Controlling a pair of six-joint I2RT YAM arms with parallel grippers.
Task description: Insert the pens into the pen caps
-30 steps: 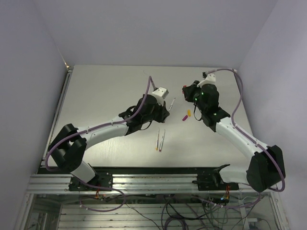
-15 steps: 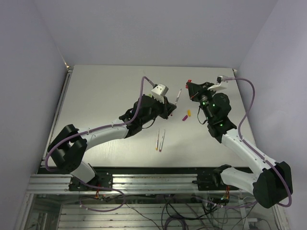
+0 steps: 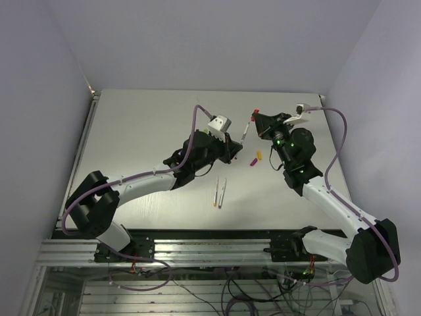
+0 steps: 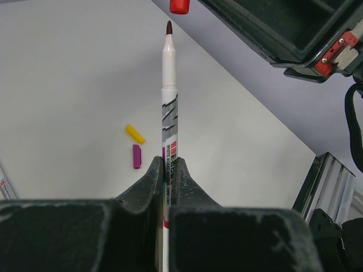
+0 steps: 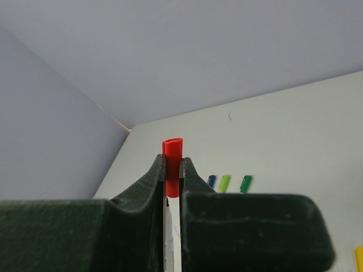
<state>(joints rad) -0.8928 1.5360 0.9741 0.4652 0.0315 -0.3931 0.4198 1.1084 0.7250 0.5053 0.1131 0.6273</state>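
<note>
Left gripper [image 4: 168, 170] is pinched tight on a pen [image 4: 169, 96], gripping it low on the barrel, so most of the pen sticks out past the fingers. Right gripper [image 5: 172, 170] is clamped narrow on a red cap [image 5: 172, 148], with the cap's end poking out above the fingertips.

We take the yellow cap [image 3: 259, 156] on the table [image 3: 131, 131] as our landmark. In the top view the left gripper [image 3: 231, 146] holds the pen [image 3: 244, 130] in the air, up and to the left of the yellow cap. The right gripper [image 3: 258, 118] holds the red cap [image 3: 256, 111] almost straight behind the yellow cap, also off the table.

In the left wrist view the pen's dark tip points at the red cap [image 4: 179, 5], close but with a gap, not inside. A purple cap [image 4: 136, 156] lies just beside the yellow cap [image 4: 135, 133], not touching.

Loose pens [image 3: 216, 191], two side by side, lie nearer the arm bases and left of the yellow cap. In the right wrist view a blue cap [image 5: 211, 181], a light green cap [image 5: 225, 182] and a dark green cap [image 5: 245, 183] sit in a row, well apart from the yellow cap [image 5: 358, 258].
</note>
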